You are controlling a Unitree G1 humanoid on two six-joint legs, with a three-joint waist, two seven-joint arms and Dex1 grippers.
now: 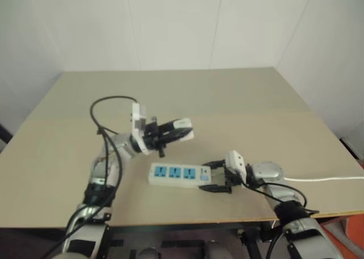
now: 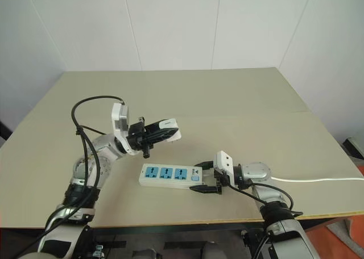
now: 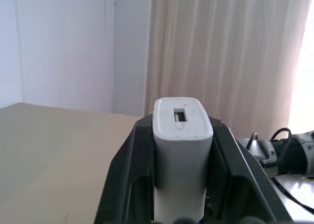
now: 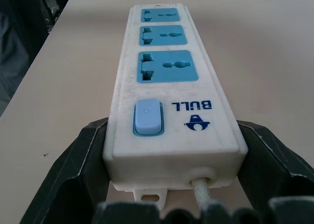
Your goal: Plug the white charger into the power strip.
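— Where is the white charger (image 3: 181,155)?
— The left gripper (image 1: 181,129) squeezes it tight, up in the air above the table (image 1: 227,94).
— And the power strip (image 2: 169,175)?
— It lies flat on the table. The right gripper (image 2: 206,178) hugs its switch end, one finger on each side.

Both arms are silver-grey metal with black joints. Black cables loop loosely along them. Each hand, the left hand (image 1: 173,132) and the right hand (image 1: 219,176), has two black fingers and a white camera box.
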